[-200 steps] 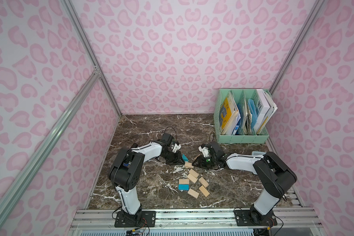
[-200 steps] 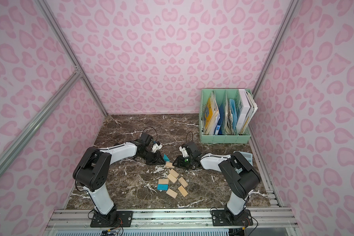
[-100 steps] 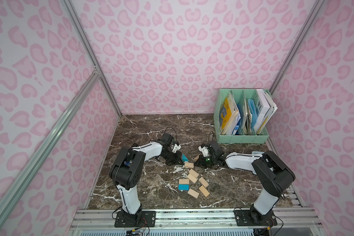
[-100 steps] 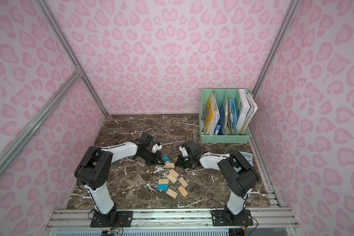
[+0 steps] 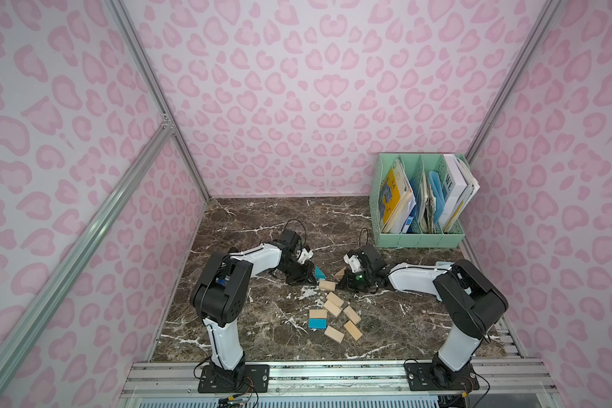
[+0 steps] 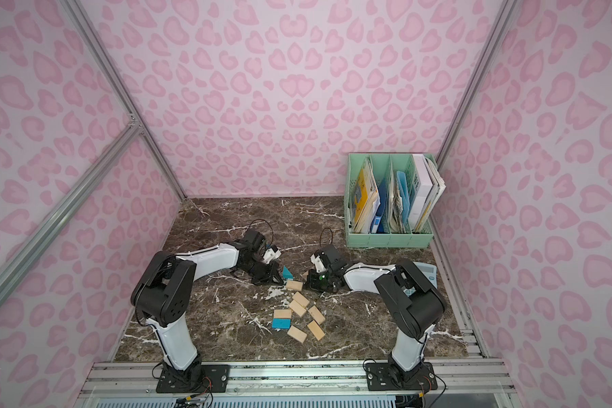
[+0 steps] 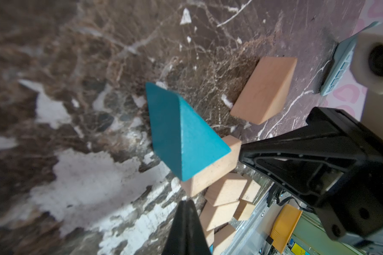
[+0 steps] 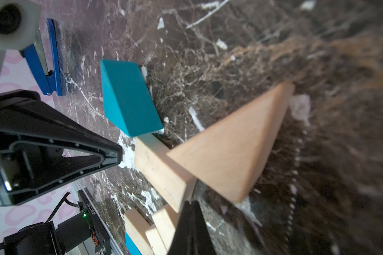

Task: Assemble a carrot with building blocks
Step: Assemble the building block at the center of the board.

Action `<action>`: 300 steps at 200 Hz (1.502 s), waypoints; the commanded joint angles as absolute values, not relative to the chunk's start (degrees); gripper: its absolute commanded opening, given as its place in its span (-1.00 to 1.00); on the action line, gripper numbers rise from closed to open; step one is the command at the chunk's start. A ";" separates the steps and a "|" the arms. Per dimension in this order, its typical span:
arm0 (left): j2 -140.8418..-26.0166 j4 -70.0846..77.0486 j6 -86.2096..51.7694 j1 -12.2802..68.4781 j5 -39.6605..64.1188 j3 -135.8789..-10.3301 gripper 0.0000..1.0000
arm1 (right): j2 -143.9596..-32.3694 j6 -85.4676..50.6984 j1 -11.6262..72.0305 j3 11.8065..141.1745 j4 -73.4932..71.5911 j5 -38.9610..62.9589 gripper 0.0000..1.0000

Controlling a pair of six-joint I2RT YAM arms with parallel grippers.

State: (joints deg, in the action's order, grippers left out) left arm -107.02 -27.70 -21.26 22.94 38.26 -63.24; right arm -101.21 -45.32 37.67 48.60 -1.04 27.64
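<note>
The building blocks lie loose on the marble, and no joined carrot is in view. A blue triangle [image 5: 319, 272] [image 7: 181, 132] and a tan triangle [image 5: 340, 272] [image 8: 228, 150] flank a tan rectangle [image 5: 327, 285] [image 8: 161, 167]. Nearer the front lie several tan rectangles [image 5: 334, 303] and a blue rectangle [image 5: 317, 323]. My left gripper [image 5: 311, 279] [image 7: 187, 202] is shut and empty, its tip just left of the blue triangle. Beside the tan triangle, my right gripper [image 5: 343, 281] [image 8: 191, 203] is shut too and holds nothing.
A green file rack [image 5: 419, 240] with books stands at the back right. A light-blue calculator [image 6: 425, 273] lies behind the right arm. A blue stapler-like object [image 8: 44, 64] lies beyond the left gripper. The aluminium rail [image 5: 333, 371] runs along the front edge.
Both grippers' jaws have closed, the right from wider apart than the left. The arms and blocks have hardly shifted.
</note>
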 commanded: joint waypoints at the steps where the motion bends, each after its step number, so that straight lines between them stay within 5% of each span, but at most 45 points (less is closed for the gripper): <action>1: -107.62 -28.56 -20.43 22.85 37.81 -63.83 -1.00 | -101.60 -45.26 37.73 48.82 -0.71 27.47 -1.00; 300: -106.87 -28.42 -20.98 22.76 38.29 -64.27 -1.00 | -101.81 -44.21 38.15 51.00 1.99 25.75 -1.00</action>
